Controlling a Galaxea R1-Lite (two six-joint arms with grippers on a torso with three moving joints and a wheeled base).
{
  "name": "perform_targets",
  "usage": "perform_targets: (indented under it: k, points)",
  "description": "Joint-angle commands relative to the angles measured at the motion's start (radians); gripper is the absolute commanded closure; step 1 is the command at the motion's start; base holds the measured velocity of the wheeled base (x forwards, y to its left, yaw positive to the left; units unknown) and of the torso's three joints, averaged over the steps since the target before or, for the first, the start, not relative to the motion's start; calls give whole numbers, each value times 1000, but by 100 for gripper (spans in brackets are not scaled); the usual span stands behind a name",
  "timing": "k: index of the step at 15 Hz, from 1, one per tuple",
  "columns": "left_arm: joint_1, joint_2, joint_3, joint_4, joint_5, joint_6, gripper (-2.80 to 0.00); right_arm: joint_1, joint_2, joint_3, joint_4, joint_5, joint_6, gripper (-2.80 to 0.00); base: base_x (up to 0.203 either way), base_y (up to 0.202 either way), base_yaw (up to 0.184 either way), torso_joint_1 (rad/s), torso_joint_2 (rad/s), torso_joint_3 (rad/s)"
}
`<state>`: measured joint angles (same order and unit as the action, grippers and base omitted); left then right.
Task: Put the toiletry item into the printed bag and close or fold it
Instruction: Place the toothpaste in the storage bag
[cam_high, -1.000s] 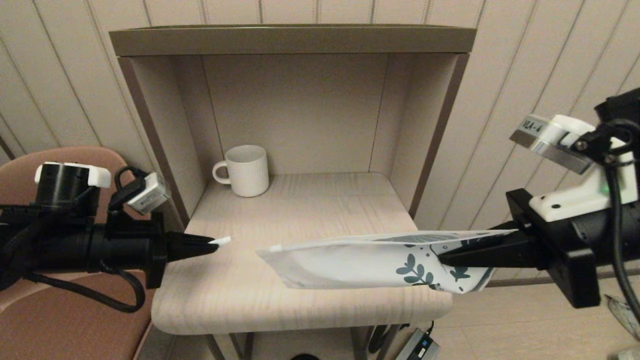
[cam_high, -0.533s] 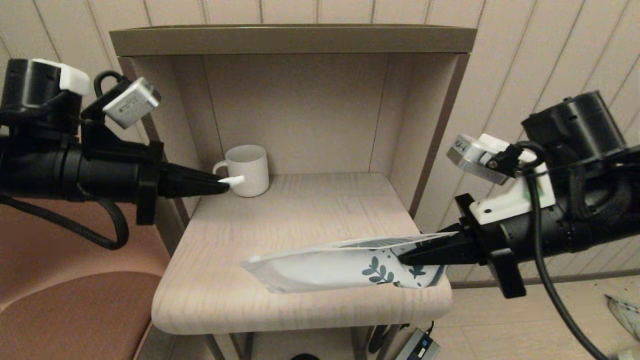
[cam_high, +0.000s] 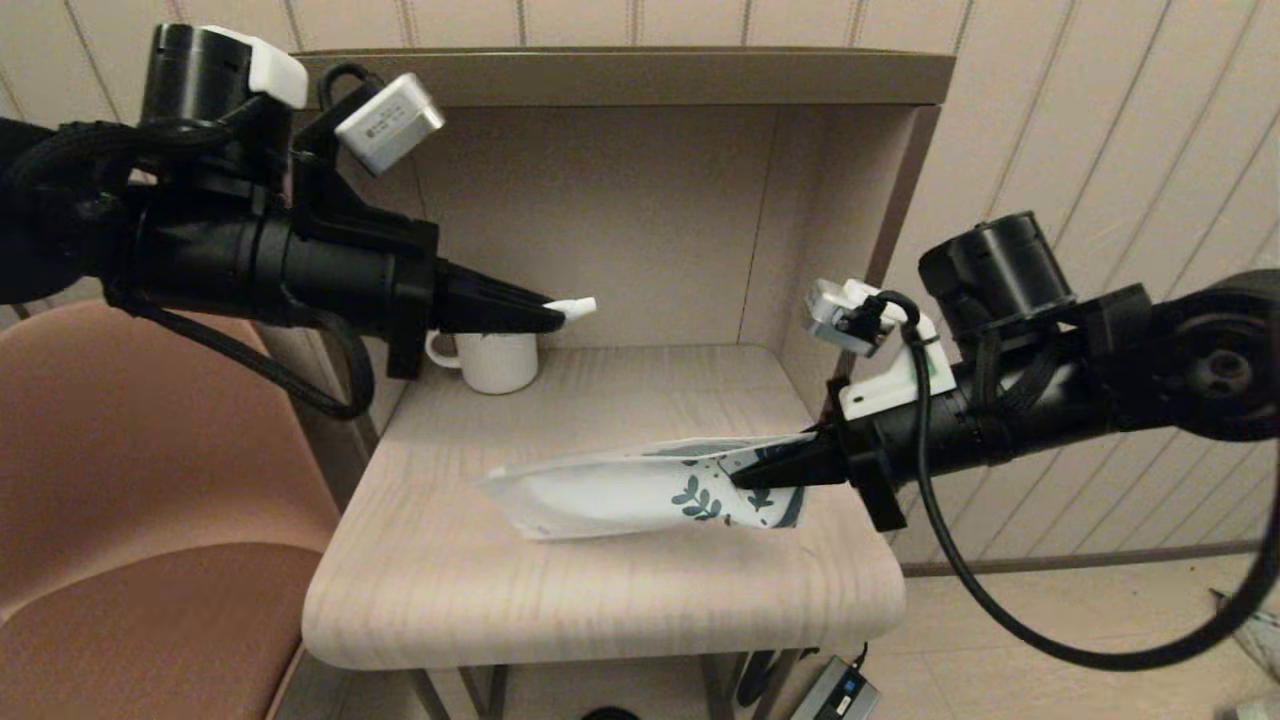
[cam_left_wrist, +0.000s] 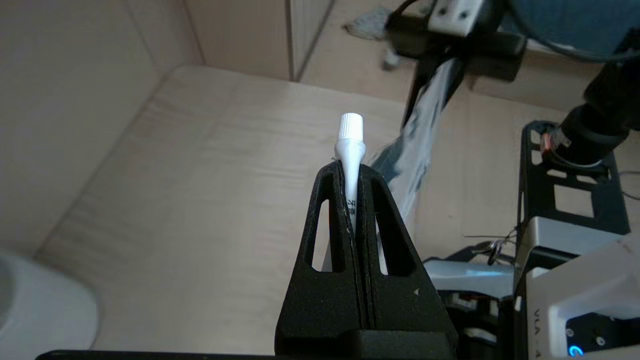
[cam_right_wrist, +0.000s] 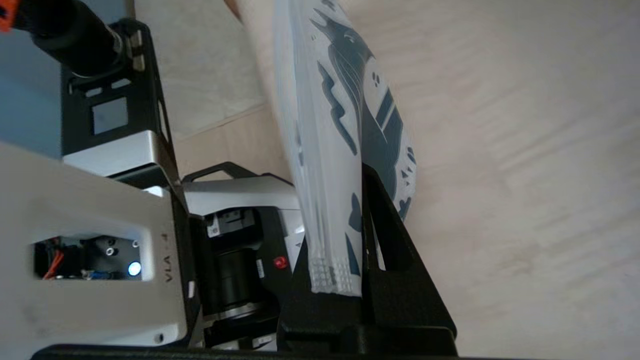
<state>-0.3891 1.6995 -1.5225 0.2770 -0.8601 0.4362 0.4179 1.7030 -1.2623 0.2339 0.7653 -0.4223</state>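
We see the toiletry item (cam_high: 578, 307) lying nearly level, its long axis running across the head view with the capped end pointing toward the robot's right, clamped between the closed fingers of the left gripper (cam_high: 545, 316) and held in the air in front of the white mug (cam_high: 492, 361). In the left wrist view the same tube (cam_left_wrist: 349, 152) sticks out past the fingertips, cap first. The printed bag (cam_high: 640, 487) also lies lengthwise across the view, its plain white end toward the left and its leaf-printed end pinched shut in the right gripper (cam_high: 745, 478); the bag is held nearly level above the shelf surface (cam_high: 600, 590). In the right wrist view the bag (cam_right_wrist: 340, 150) runs straight out from between the black fingers. Compared with a second ago, the left arm has risen and swung inward, carrying the tube from low beside the shelf's front corner to a spot above the mug, while the right arm has drawn the bag farther in over the shelf. The surface is a pale wood-grain board with rounded front corners, set in an open-fronted cabinet (cam_high: 600, 75) against a ribbed wall (cam_high: 1080, 130); a brown chair (cam_high: 130, 480) stands at the left.
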Motion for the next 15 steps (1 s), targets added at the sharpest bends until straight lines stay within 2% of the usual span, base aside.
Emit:
perform_targets:
  k: [1, 6, 10, 15]
  points:
    - [-31, 55, -22, 1, 8, 2, 0, -1, 57, 1, -12, 4, -3, 0, 0, 0, 0, 0, 0, 0]
    - [-111, 127, -48, 4, 26, 1, 0, -25, 95, 8, -83, 5, -3, 0, 0, 0, 0, 0, 0, 0]
    - [-117, 131, -49, 5, 35, 1, 0, -28, 90, 36, -167, 8, 1, 0, 0, 0, 0, 0, 0, 0]
    - [-123, 116, -76, 25, 36, 1, 0, -24, 64, 63, -281, 8, 46, 0, 0, 0, 0, 0, 0, 0]
